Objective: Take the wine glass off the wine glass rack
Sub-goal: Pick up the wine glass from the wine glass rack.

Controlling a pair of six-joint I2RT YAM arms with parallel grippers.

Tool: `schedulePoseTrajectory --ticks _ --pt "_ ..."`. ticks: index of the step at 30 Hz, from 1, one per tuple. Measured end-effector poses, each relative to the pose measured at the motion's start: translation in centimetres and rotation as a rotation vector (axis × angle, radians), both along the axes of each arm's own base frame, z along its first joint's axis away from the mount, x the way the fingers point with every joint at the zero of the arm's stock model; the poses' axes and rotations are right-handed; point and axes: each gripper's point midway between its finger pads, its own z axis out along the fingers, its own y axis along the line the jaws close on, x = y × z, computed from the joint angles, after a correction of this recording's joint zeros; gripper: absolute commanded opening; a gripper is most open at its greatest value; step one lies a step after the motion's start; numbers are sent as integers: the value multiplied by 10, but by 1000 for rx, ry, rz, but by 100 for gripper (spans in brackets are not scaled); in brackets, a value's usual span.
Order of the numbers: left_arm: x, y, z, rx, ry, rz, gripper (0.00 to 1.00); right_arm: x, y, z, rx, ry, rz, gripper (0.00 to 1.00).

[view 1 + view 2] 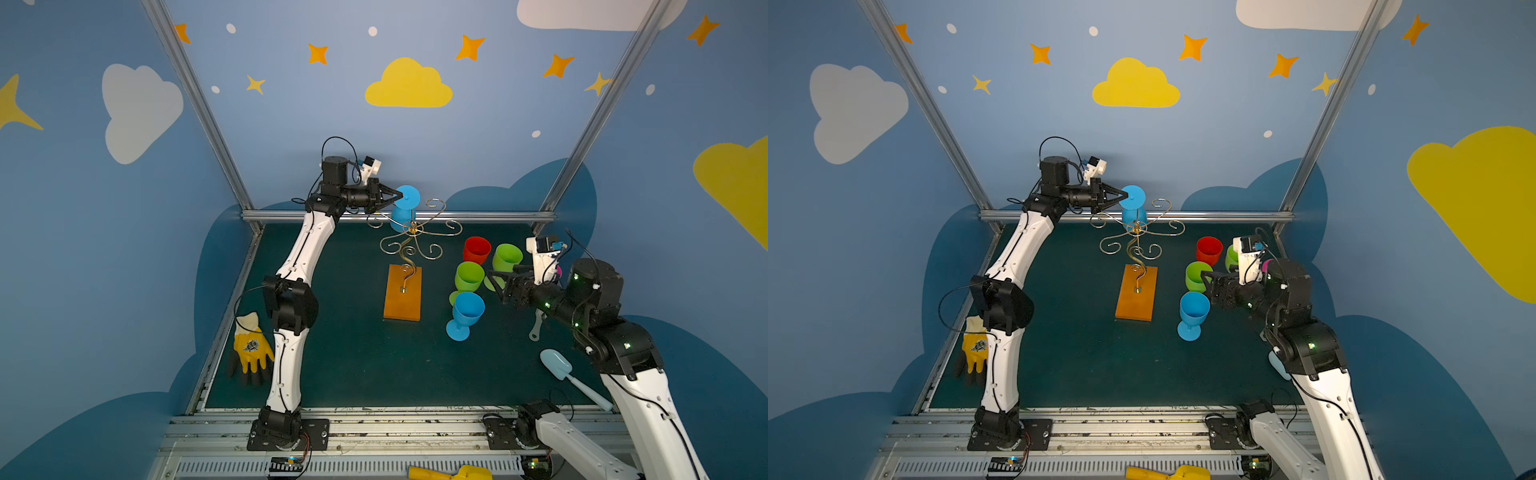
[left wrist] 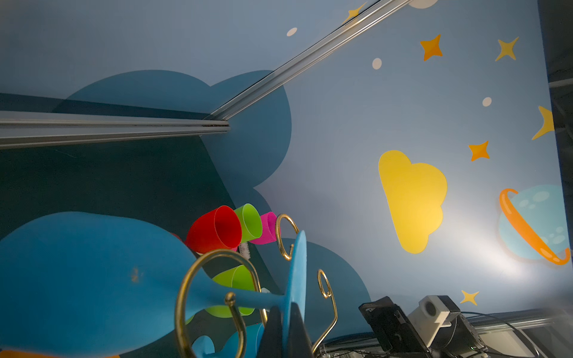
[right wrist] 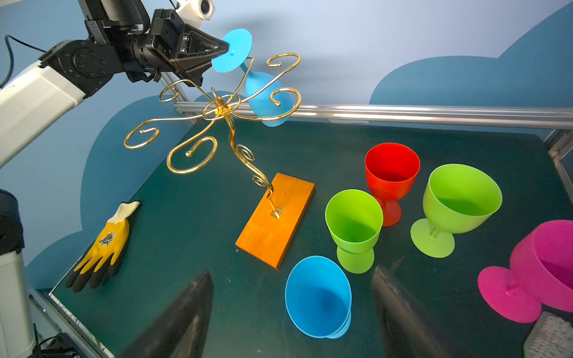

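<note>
The blue plastic wine glass [image 3: 263, 90] hangs upside down and tilted on the thin gold wire wine glass rack [image 3: 220, 107], above the far part of the dark green worktop [image 3: 186, 232]. Its stem passes through one curled scroll arm, and its round foot is above the wire. The left gripper [image 3: 224, 49] is clenched on the edge of this foot. The right gripper [image 1: 496, 284] is released. It hovers near the coloured plastic glasses [image 3: 353, 223] that stand beside the rack, and it does not touch the flat orange-brown wooden base [image 3: 266, 229].

The main danger, I think, is the curl. If the left gripper pulls upward or in a wrong direction, the stem probably catches in the wire. Then the light rack is dragged, tilts, or falls onto the coloured plastic glasses, because nothing presses the base down. The second danger is the grip. Only the thin rim of the foot is pinched, so the glass may turn or slip out and drop on the worktop.
</note>
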Motion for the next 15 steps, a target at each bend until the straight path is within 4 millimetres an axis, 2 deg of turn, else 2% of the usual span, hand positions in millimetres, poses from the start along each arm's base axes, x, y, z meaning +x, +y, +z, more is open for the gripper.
schedulePoseTrajectory --ticks 9,15 --pt "-12 13 14 -2 -10 11 3 0 0 0 0 0 0 80" --pt "-13 32 15 -11 -8 45 3 0 0 0 0 0 0 80"
